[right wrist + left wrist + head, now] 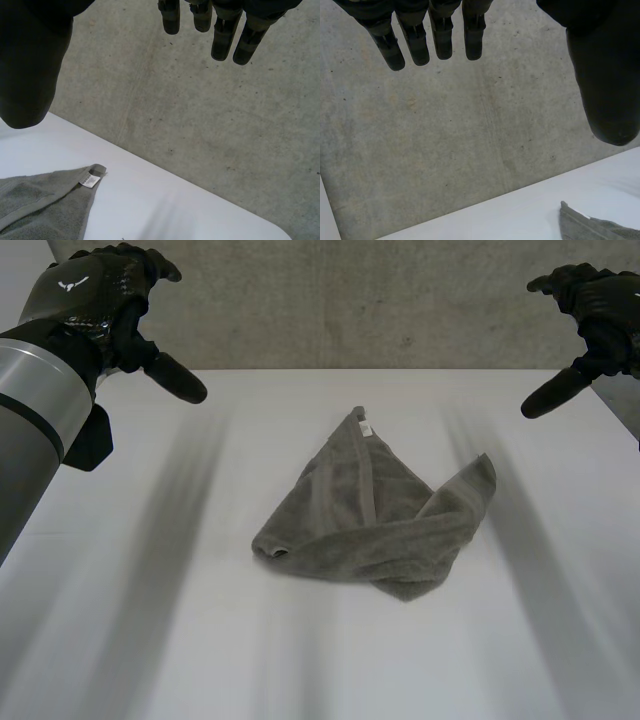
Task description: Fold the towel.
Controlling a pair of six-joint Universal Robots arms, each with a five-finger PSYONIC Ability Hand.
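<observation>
Readiness pose, by the look of it. Held left hand (95,300) high over the far left of the table (150,640), fingers (415,45) straight and spread, nothing in it. Found towel (370,520) crumpled in a rough triangle mid-table, label corner pointing away, well apart from both hands, probably to read its lie first. Held right hand (600,310) likewise at far right, slack, empty.

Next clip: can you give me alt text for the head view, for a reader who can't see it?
A grey towel lies loosely bunched in the middle of a white table, a small label at its far corner. The robot's left hand and right hand hover open on either side, raised and apart from the towel.
</observation>
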